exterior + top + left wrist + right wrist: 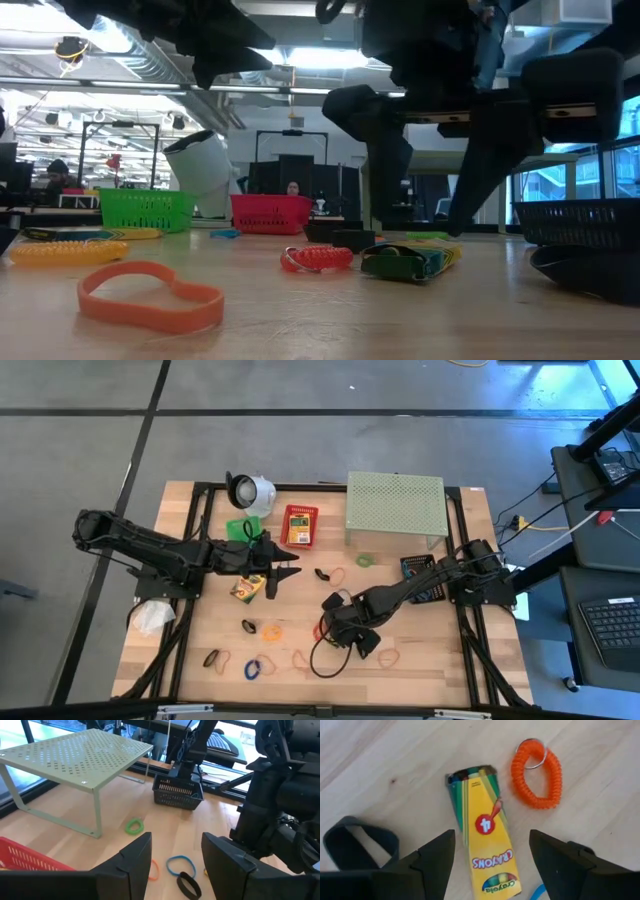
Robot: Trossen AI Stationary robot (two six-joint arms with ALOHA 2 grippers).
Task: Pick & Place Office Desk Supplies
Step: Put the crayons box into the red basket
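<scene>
A yellow-and-green crayon box (482, 840) lies flat on the wooden table, with an orange coil band (537, 775) beside it. My right gripper (492, 857) hangs over this box, pointing steeply down and open, one finger on each side of it and touching nothing. In the low view the crayon box (410, 262) and the coil band (318, 258) rest on the tabletop under the dark arm. My left gripper (285, 568) is held nearly level above the table, open with nothing between its fingers (135, 857). A second crayon box (247, 588) lies just near of it.
The pale green shelf (395, 508) stands at the back, with a black basket (420, 568) in front of its right end, and a red basket (298, 525), a green basket (240, 528) and a white round object (250, 490) at its left. Loose bands, one of them blue (255, 668), lie along the near side.
</scene>
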